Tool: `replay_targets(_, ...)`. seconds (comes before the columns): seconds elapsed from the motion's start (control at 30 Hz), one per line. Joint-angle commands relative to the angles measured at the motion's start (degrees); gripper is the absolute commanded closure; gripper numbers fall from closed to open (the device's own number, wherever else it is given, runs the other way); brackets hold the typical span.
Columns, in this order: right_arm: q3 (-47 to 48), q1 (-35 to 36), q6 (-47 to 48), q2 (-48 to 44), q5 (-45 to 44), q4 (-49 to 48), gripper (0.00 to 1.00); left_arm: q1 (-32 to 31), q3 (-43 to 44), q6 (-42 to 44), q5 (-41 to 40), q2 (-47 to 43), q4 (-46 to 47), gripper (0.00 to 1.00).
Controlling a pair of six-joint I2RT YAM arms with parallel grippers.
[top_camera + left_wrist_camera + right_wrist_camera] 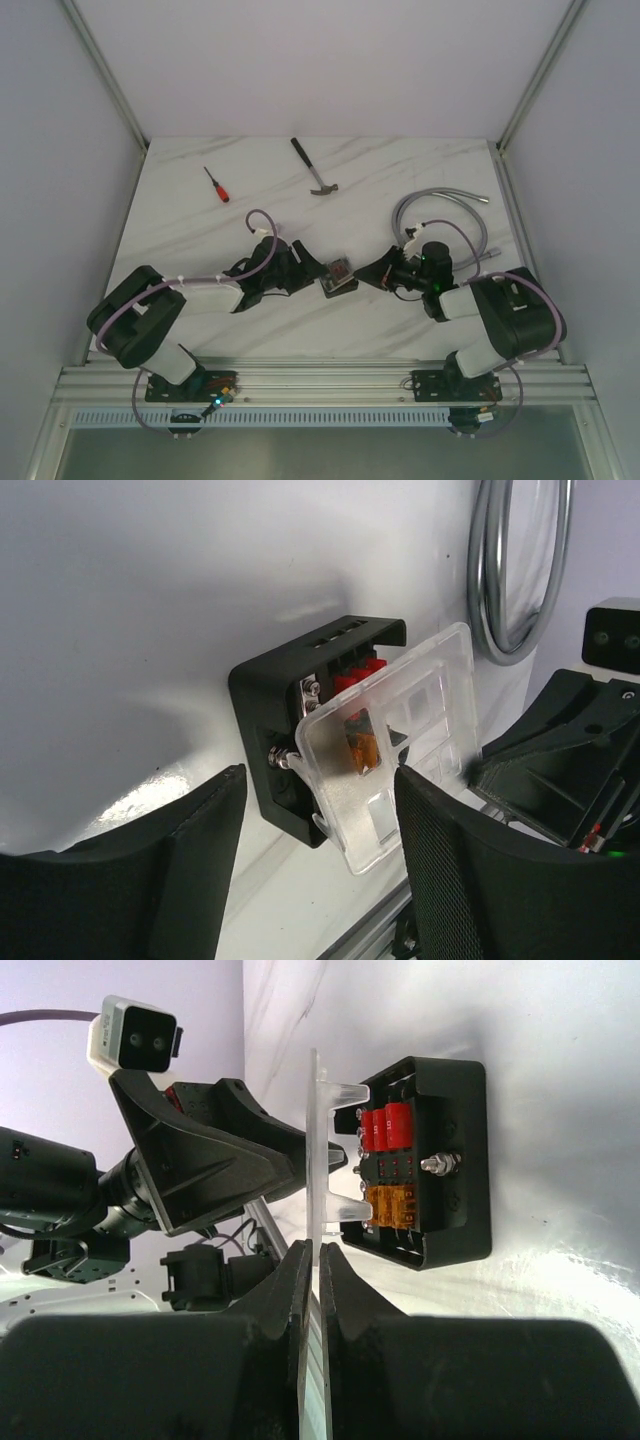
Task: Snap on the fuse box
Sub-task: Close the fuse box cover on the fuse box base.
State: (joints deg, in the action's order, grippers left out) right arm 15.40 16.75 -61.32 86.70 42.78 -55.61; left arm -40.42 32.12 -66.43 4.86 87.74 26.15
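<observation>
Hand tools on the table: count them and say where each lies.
2. The screwdriver lies at the far left; the hammer lies near the far middle. Others may be hidden.

left gripper (pixel 308 268) and right gripper (pixel 372 270) flank the fuse box (pixel 338 272) tightly, the clear cover (pixel 400 770) screening its face; we see free table (pixel 400 170) beyond, up to the hammer (pixel 312 167).

We see that the fuse box (pixel 462 1110) is matt black plastic, and its cover (pixel 425 705) is clear glossy plastic. The table (pixel 400 180) looks smooth and shiny.
</observation>
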Motion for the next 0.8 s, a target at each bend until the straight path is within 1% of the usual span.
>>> replay_targets(0.0, 0.6, 1.0, -2.1, 3.1, -1.5, -7.6, 1.0, -0.3, 1.3, -1.2, -0.3, 1.1, 2.0, 0.32)
replay_targets(0.13, 0.0, 1.5, -1.9, 3.2, -2.9, -6.6, 1.0, -0.3, 1.6, -1.1, -0.2, 1.8, 1.8, 0.38)
replay_targets(0.43, -1.2, 1.8, 2.3, -0.1, -5.0, 1.9, 1.0, -0.4, 2.5, -0.6, 1.1, 3.7, 1.8, 0.46)
replay_targets(0.57, -0.8, 2.4, 4.1, -0.9, -5.7, 5.1, 0.89, -0.3, 3.0, -0.2, 1.5, 4.2, 1.3, 0.48)
replay_targets(0.77, 1.9, 3.8, 9.3, -4.2, -7.6, 15.4, 0.71, -0.4, 3.6, 0.6, 1.1, 4.3, 0.5, 0.5)
